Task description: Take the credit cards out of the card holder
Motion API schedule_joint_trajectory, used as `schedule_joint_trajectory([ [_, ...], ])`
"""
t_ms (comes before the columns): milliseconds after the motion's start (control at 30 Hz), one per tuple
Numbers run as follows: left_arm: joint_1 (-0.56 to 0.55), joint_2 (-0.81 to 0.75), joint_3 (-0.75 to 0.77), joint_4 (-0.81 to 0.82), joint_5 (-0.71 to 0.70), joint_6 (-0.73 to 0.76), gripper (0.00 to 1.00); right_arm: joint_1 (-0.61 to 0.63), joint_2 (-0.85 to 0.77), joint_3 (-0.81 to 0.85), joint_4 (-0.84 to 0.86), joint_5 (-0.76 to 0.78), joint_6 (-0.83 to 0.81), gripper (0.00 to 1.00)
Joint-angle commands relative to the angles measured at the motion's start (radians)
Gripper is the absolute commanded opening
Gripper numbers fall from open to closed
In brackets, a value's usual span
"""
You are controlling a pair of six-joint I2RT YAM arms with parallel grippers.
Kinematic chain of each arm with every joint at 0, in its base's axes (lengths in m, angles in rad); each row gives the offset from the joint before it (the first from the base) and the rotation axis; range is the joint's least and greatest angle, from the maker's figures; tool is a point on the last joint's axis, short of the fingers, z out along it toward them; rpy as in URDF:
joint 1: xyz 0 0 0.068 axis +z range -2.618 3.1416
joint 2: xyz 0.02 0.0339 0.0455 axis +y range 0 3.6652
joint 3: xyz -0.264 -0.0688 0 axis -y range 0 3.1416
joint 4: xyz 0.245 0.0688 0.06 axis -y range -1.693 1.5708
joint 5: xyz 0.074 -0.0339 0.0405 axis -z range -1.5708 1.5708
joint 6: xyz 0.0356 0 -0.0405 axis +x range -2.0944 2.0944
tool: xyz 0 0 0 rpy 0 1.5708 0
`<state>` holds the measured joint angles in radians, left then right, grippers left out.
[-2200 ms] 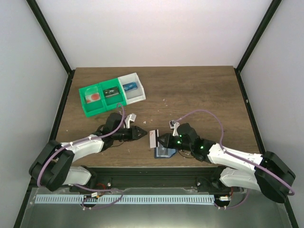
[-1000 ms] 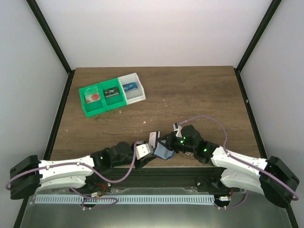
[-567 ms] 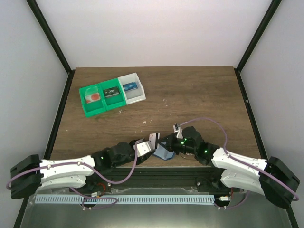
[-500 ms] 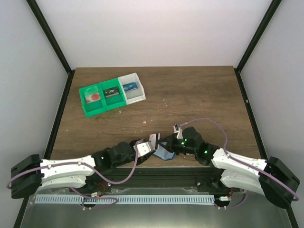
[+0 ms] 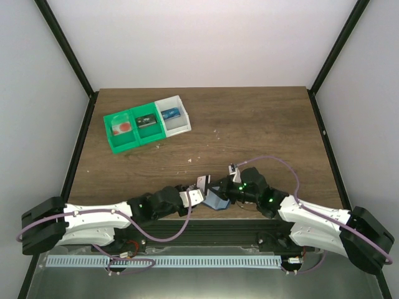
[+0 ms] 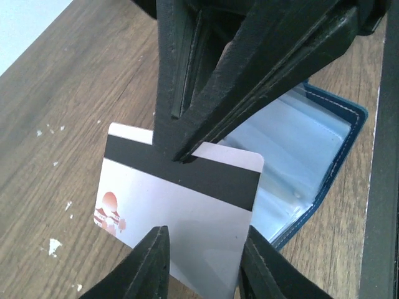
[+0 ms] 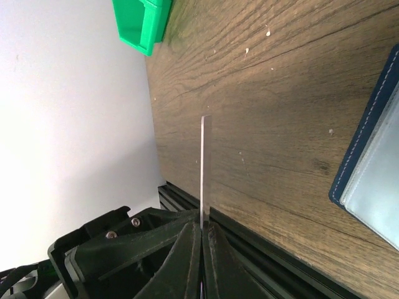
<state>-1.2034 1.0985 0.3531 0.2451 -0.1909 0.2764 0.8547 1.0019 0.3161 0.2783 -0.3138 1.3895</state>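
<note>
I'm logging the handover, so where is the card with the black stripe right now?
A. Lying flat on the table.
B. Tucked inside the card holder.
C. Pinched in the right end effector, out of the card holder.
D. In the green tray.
C: the right end effector is shut on the card, seen edge-on in its wrist view, apart from the open blue card holder.

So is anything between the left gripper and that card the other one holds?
Nothing visible. The left gripper has open jaws either side of the credit card, at its lower edge; the right gripper pinches its top. The card holder lies behind, on the table.
</note>
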Motion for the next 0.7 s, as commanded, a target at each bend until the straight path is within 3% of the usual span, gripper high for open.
schedule_joint_trajectory([
  [0,-0.010,-0.013,0.009,0.021,-0.012,0.027,0.21,-0.003,0.003,0.001,0.047,-0.016,0.011,0.00],
  [67,-0.010,-0.017,0.008,0.017,-0.005,0.023,0.02,-0.003,0.006,0.000,0.046,-0.018,0.010,0.01],
  [100,-0.011,-0.022,0.008,0.013,-0.002,0.021,0.00,-0.003,0.006,0.001,0.042,-0.016,0.009,0.03],
  [333,-0.011,-0.083,0.005,-0.002,0.039,-0.048,0.00,-0.005,-0.033,0.011,-0.042,0.022,-0.025,0.40],
  [567,0.097,-0.152,0.049,-0.041,0.092,-0.266,0.00,-0.005,-0.176,0.040,-0.262,0.133,-0.078,0.63],
  [667,0.138,-0.147,0.100,-0.124,0.078,-0.289,0.00,-0.006,-0.224,0.025,-0.347,0.168,-0.104,0.66],
])
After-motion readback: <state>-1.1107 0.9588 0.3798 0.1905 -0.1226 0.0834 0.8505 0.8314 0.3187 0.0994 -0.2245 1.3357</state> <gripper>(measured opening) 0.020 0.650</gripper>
